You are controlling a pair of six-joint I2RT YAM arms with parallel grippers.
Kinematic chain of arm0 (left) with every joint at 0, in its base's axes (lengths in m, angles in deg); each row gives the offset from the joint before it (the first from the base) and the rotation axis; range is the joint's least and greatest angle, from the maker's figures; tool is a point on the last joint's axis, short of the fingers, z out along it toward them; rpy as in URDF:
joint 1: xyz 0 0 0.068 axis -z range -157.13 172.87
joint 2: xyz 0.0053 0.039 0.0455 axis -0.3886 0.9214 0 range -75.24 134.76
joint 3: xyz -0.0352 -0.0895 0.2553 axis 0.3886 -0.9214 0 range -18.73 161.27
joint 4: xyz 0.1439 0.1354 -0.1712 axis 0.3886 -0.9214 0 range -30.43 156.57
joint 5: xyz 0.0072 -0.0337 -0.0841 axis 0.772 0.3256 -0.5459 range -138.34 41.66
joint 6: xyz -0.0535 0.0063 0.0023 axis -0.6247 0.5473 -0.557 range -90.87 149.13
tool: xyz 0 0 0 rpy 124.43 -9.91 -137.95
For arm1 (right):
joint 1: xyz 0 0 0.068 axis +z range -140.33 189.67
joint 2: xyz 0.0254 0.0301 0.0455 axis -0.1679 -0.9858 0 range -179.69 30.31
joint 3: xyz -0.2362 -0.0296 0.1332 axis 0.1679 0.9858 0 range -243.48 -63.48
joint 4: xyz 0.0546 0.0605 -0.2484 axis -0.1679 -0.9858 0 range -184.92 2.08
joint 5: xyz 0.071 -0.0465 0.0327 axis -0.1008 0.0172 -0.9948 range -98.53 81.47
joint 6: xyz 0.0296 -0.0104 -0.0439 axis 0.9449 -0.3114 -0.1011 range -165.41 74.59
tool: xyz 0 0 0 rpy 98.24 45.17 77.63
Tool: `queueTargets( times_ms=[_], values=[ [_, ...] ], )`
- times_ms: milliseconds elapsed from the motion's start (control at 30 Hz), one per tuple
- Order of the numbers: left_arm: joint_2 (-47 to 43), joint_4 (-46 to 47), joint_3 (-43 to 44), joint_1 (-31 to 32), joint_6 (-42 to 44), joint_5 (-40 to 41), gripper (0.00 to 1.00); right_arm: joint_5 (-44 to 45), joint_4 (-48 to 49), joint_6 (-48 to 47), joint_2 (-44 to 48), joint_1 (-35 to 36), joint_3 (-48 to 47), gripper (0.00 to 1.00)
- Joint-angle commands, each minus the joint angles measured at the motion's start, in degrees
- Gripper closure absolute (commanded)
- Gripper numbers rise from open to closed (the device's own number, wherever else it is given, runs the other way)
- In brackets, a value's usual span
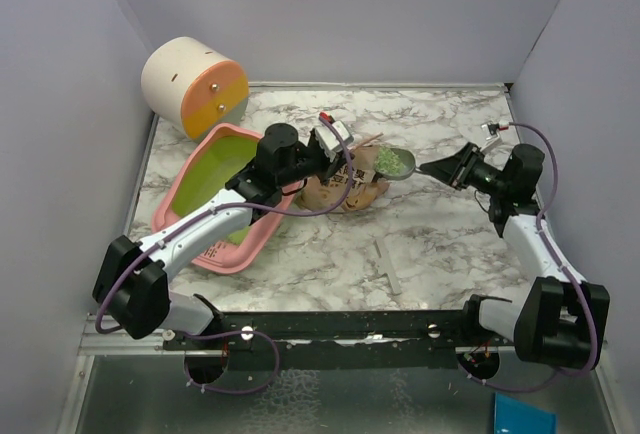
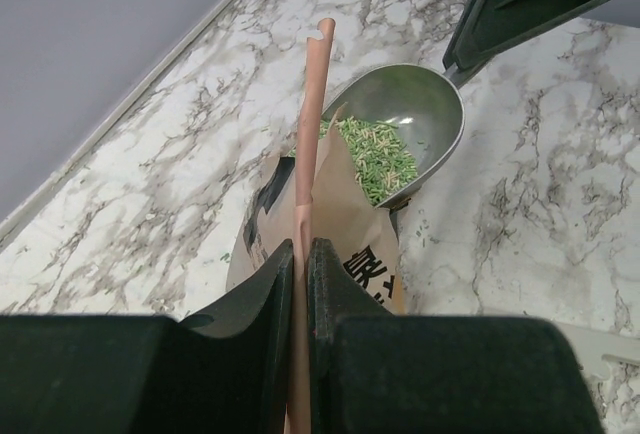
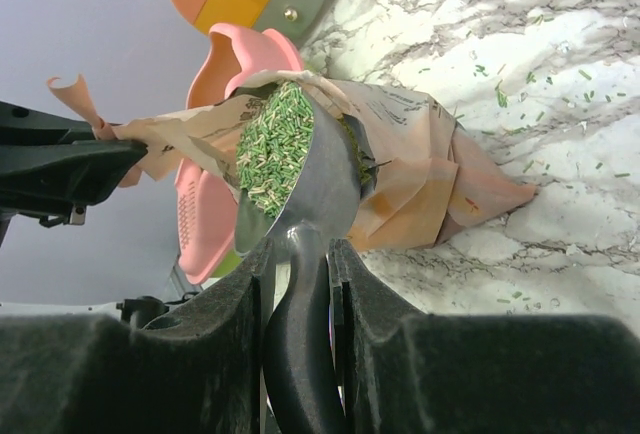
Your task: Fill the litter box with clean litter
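Step in hand: scooping.
- Left gripper (image 2: 301,254) pinches top edge of paper bag (image 3: 420,174), mouth held open.
- Right gripper (image 3: 300,259) clamped on handle of metal scoop (image 2: 425,109); bowl at bag mouth, loaded with clean litter (image 3: 275,144).
- Litter box (image 1: 215,169) just beside bag, on left-arm side (green floor looks bare).
- Next move: carry scoop level over tray, then tip inside rim.

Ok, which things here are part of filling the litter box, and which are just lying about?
In the job: litter box, clean litter, metal scoop in the right claw, paper bag held by the left claw.
Lying about: cream-and-orange cylinder, blue object at the near edge, pale strip.
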Motion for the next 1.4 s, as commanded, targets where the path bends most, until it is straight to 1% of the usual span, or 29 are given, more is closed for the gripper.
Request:
queueTargets(
  times_ms=[0, 133, 233, 400, 567, 733, 867, 1133, 1367],
  values=[
    [-3.13, 4.46, -1.12, -0.14, -2.12, 0.36, 0.97, 2.32, 4.63, 0.93, 1.78, -0.28, 3.43, 0.99],
    [-3.28, 4.85, -1.4, -0.22, -2.79, 1.02, 0.96, 3.43, 8.72, 3.93, 3.33, -0.34, 7.36, 0.99],
    [-3.12, 5.31, -1.42, -0.22, -3.31, 1.35, 0.92, 6.49, 9.55, 4.36, 6.57, -0.32, 9.61, 0.99],
    [-2.26, 5.28, -0.91, -0.22, -3.99, 1.41, 0.88, 10.72, 6.91, 3.69, 10.88, -0.49, 10.33, 0.99],
    [-1.2, 4.6, 0.07, -0.22, -4.08, 2.11, 0.85, 10.99, 6.16, 5.38, 12.6, -0.98, 10.19, 0.99],
    [-0.26, 4.01, 1.04, -0.22, -4.2, 3.77, 0.83, 12.9, 1.94, 4.57, 15.69, -1.48, 9.4, 0.99],
    [0.15, 4.47, 1.22, -0.22, -4.81, 3.79, 0.8, 13.66, 1.04, 5.25, 17.52, -2.09, 10.0, 0.99],
    [1.0, 3.64, 2.54, -0.27, -5.57, 4.2, 0.7, 18.34, -4.24, 7.48, 21.91, -2.65, 8.88, 0.99],
    [0.68, 3.75, 2.46, -0.22, -5.9, 4.84, 0.65, 19.43, -3.88, 10.05, 22.95, -3.09, 8.69, 0.99]
  ],
)
